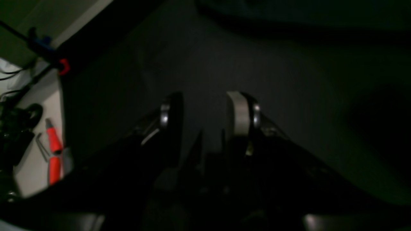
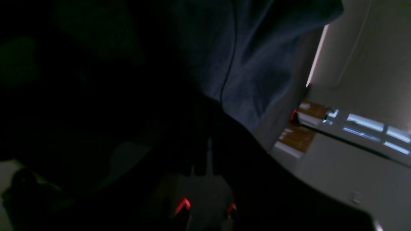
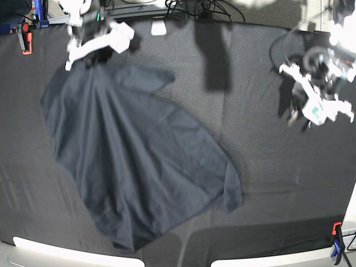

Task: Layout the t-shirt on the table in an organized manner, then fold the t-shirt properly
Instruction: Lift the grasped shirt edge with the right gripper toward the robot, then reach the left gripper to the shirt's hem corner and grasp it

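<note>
STEP: laying out, fold not yet begun | SHIRT: t-shirt [image 3: 139, 167] is lying fanned and slanted on tabletop [image 3: 261, 183] | RIGHT: right tool [image 3: 89, 53] is pinching its top edge | LEFT: left tool [image 1: 204, 112] is hovering parted, empty, well apart | NEXT: probably pulling taut to square the cloth.

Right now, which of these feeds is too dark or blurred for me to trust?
Left wrist view: heavily underexposed; only the open left gripper over the table reads clearly. Right wrist view: darkest, soft with blur; the right gripper is lost in black, the t-shirt shows bluish, the background window glares. Base view: evenly lit and usable, with glare at the top right edge and arm shadows on the cloth.
</note>
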You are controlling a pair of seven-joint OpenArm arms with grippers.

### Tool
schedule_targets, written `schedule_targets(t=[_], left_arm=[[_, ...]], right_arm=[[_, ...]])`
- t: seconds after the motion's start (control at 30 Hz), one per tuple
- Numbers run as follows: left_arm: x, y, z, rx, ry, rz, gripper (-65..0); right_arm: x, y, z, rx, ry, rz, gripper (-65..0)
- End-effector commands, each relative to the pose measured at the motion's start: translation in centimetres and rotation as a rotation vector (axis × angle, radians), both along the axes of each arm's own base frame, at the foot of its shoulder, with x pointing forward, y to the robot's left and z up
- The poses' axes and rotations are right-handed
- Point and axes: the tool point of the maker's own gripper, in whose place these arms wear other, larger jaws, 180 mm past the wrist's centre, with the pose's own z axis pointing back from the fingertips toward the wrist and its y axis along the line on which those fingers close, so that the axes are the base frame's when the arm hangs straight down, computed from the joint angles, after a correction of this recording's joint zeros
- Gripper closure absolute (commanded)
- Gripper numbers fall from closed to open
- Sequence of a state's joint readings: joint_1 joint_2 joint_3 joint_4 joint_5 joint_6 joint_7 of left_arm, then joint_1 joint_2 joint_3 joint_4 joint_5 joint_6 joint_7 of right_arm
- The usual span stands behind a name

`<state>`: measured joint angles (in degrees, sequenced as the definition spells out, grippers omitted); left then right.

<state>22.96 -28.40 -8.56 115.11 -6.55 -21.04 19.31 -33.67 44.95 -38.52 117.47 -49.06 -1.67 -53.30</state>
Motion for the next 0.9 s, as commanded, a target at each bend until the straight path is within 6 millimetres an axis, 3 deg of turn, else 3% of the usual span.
schedule_targets(t=[0.0, 0.23, 0.37, 0.5, 0.67, 0.87], left_arm=[[0.9, 0.3, 1.1, -0.028, -0.038, 0.003, -20.1], [3.9, -1.5, -1.4, -0.257, 0.111, -0.068, -20.1], [6.8, -3.9, -4.0, -0.367, 0.233, -0.07, -20.1], [10.4, -6.0, -5.3, -0.456, 0.273, -0.063, -20.1], [14.5, -7.1, -5.4, -0.57, 0.302, -0.034, -20.1], [18.2, -8.3, -7.5, -0.639, 0.423, 0.027, -20.1]], right_arm=[[-0.3, -0.3, 0.8, -0.022, -0.022, 0.007, 0.0], [-2.3, 0.0, 0.9, -0.053, -0.024, 0.024, 0.0], [-2.3, 0.3, 0.8, -0.039, -0.026, 0.01, 0.0], [-2.3, 0.5, 0.9, -0.025, -0.035, -0.005, 0.0], [-2.3, 0.5, 0.9, -0.012, -0.046, -0.028, 0.0], [-2.4, 0.3, 1.0, -0.02, -0.045, -0.04, 0.0]])
